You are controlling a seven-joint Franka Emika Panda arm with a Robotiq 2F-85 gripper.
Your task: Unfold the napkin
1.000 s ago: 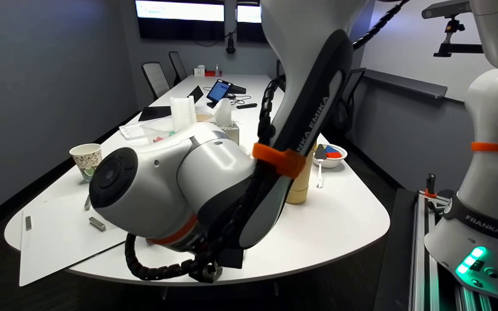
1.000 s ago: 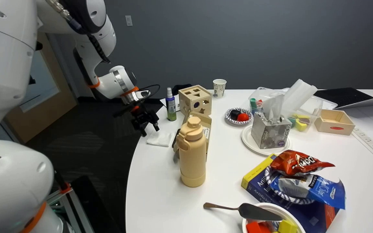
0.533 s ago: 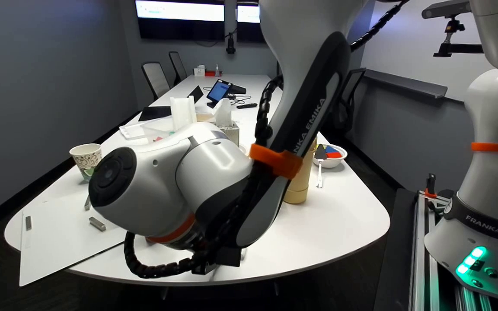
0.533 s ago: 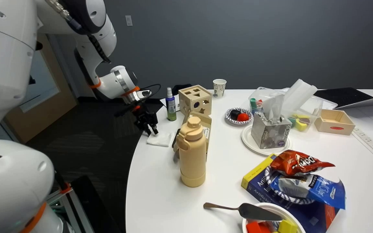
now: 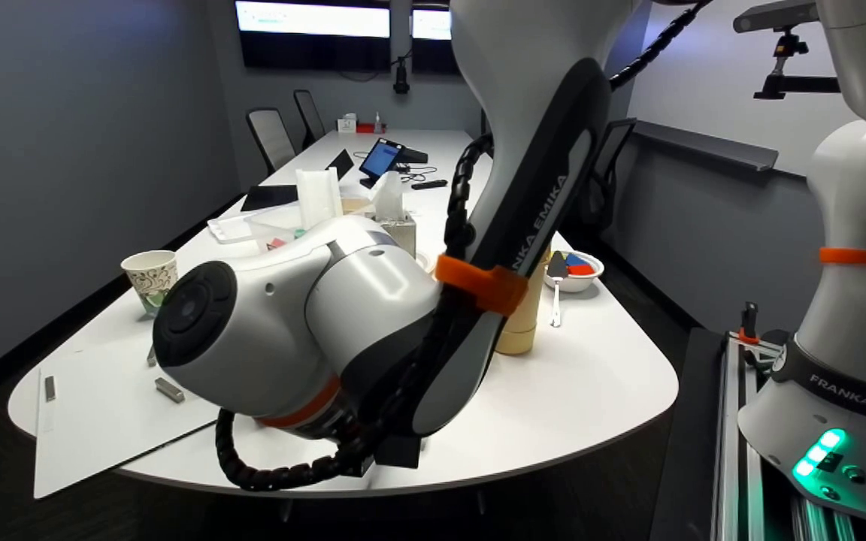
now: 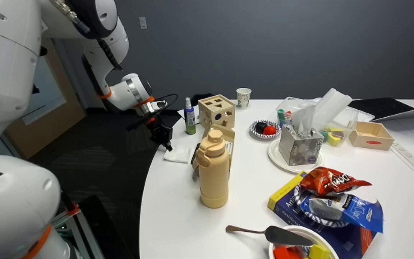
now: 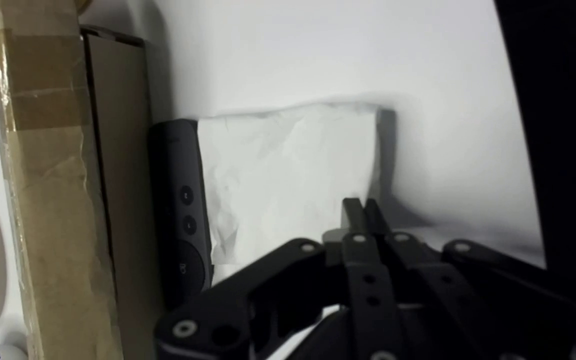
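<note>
The white napkin (image 7: 288,180) lies folded and squarish on the table in the wrist view, wrinkled at its left side. Its right edge stands a little raised and casts a shadow. That edge runs in between the fingertips of my gripper (image 7: 363,202), which are together, pinching it. In an exterior view the gripper (image 6: 169,147) comes down at the table-edge side of the napkin (image 6: 179,154). The arm hides the napkin in an exterior view (image 5: 373,300). The napkin's near part is behind the gripper in the wrist view.
A black remote (image 7: 180,205) lies against the napkin's left side, with a cardboard box (image 7: 53,200) beyond it. A beige bottle (image 6: 214,172), a spray bottle (image 6: 190,118) and a wooden shape box (image 6: 217,111) stand close by. The table's edge drops to dark floor (image 7: 558,125).
The gripper has come down to the napkin's edge and its fingers have gone from open to shut. The napkin has shifted slightly and its edge has bunched up.
</note>
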